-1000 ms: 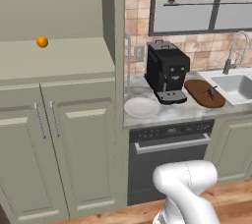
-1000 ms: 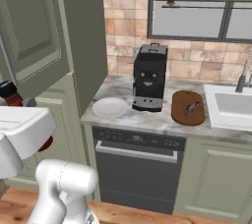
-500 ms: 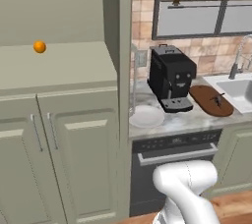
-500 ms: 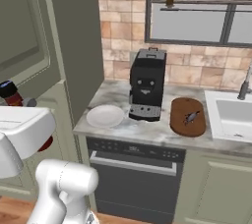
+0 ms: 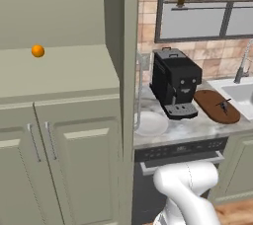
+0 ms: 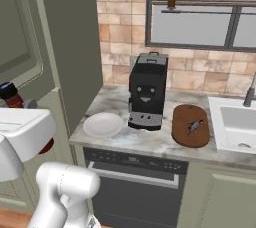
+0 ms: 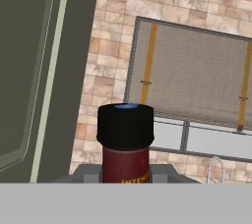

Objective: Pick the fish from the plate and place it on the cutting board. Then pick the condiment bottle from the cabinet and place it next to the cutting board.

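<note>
My gripper (image 7: pixel 125 175) is shut on the condiment bottle (image 7: pixel 125 142), a dark-red bottle with a black cap, held upright in front of the hand camera. In the right base view the condiment bottle (image 6: pixel 9 95) shows at the far left, above my white hand. The fish (image 6: pixel 194 126) lies on the round brown cutting board (image 6: pixel 189 137), right of the coffee machine. The white plate (image 6: pixel 102 124) sits bare to the machine's left. From the left base view I see the plate (image 5: pixel 150 123), the cutting board (image 5: pixel 210 101), the fish (image 5: pixel 225 106) and the sage-green cabinet (image 5: pixel 59 86).
A black coffee machine (image 5: pixel 175 83) stands between plate and board. A sink with a faucet (image 6: pixel 235 122) lies right of the board. The open cabinet door (image 6: pixel 22 27) hangs at the left. A small orange ball (image 5: pixel 37 51) rests on the cabinet shelf. A dishwasher front (image 6: pixel 135 182) sits under the counter.
The whole picture has shifted: the base has driven closer to the counter, so the plate, machine and board look larger. The bottle stays in my shut gripper.
</note>
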Robot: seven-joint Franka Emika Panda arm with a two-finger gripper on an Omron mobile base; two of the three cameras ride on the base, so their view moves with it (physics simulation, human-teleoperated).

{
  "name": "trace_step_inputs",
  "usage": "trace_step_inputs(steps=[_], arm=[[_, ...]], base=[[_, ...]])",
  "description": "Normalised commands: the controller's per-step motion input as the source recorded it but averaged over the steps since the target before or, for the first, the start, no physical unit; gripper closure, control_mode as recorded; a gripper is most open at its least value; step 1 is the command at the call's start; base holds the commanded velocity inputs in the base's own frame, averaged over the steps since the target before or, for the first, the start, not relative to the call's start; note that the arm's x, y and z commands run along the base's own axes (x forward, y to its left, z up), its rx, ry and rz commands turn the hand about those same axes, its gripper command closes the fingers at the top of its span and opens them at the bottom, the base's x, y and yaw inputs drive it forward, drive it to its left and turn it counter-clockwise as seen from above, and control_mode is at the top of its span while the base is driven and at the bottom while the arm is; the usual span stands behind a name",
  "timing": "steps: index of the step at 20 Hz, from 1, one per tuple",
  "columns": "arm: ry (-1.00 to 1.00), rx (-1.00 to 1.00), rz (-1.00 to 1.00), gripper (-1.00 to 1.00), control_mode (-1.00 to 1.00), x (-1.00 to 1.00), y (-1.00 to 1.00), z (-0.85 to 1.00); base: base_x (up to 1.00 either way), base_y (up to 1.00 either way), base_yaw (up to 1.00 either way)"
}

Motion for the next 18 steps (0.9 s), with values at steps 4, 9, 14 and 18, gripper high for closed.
trace_step_inputs(steps=[4,9,14,18], arm=[[0.00,0.00,0.00,1.00,1.00,0.00,0.00,0.00],[0.00,0.00,0.00,1.00,1.00,0.00,0.00,0.00],[0.00,0.00,0.00,1.00,1.00,0.00,0.00,0.00],[0.00,0.00,0.00,1.00,1.00,0.00,0.00,0.00]], base=[[0.37,-0.15,0.00],[0.40,-0.11,0.00],[0.34,-0.10,0.00],[0.30,-0.09,0.00]])
